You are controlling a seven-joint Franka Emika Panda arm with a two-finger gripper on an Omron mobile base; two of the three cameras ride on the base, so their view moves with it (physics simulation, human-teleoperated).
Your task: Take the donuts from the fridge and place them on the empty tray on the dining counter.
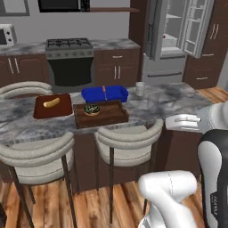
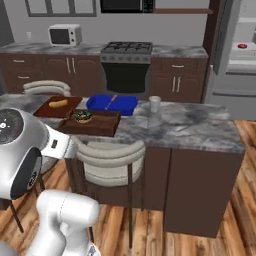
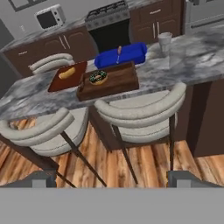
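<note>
A chocolate donut [image 1: 91,109] is sitting in the wooden tray [image 1: 111,116] on the marbled table [image 1: 178,100]. The claw [image 3: 112,178] is hanging back with fingers apart, holding nothing.

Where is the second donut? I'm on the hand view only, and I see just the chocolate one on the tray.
Observer: In the right base view, a small red-topped thing, most likely the red donut, sits on a shelf inside the fridge.
Operator: Can the arm get at it, or is the fridge shut?
Observer: The left base view shows the fridge doors standing open, with the lit shelves exposed between them.
</note>
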